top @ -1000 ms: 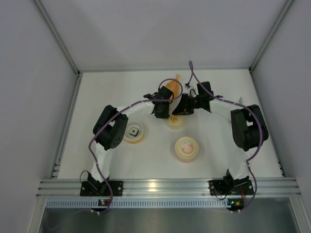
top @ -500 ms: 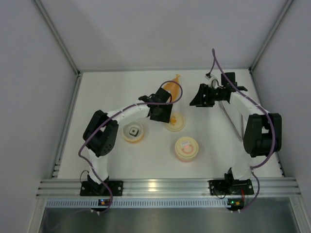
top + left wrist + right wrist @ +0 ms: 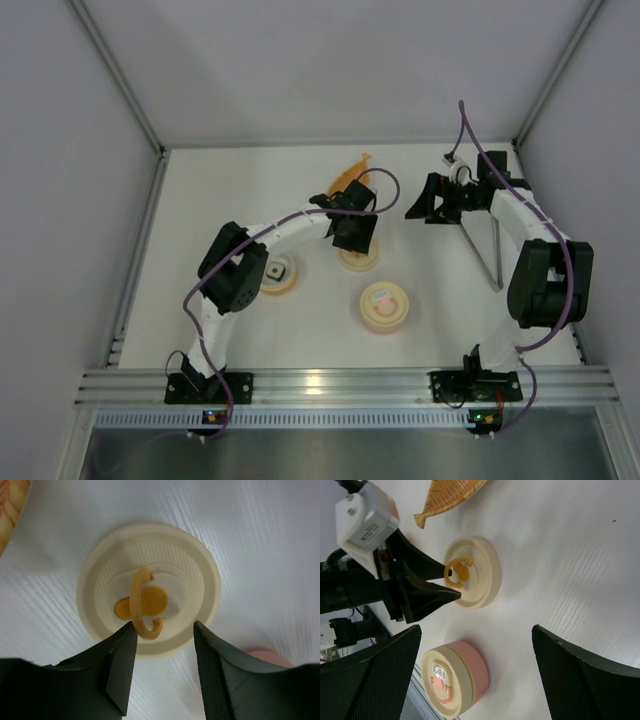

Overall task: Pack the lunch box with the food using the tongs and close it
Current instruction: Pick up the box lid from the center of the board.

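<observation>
The tongs (image 3: pixel 481 246) lie flat on the table at the right, below my right arm. My right gripper (image 3: pixel 424 200) (image 3: pixel 476 628) hangs wide open and holds nothing. My left gripper (image 3: pixel 356 228) (image 3: pixel 164 626) is open just above a cream lid (image 3: pixel 359 259) (image 3: pixel 150 587) (image 3: pixel 472 572) with an orange ring handle (image 3: pixel 140 607). The ring stands close to the left fingertip. An open orange bowl of the lunch box (image 3: pixel 290 281) at the left holds a piece of the food, a small black block (image 3: pixel 276 270) with a white patch.
A pink round container (image 3: pixel 383 306) (image 3: pixel 457 677) with a cream lid stands near the front middle. The long orange leaf-shaped tray (image 3: pixel 349 175) (image 3: pixel 449 494) lies behind the left gripper. Grey walls close in the table on three sides.
Both grippers were together above the cream lid. The right arm has swung away to the right and opened, and the tongs now lie on the table. The left gripper has opened over the lid.
</observation>
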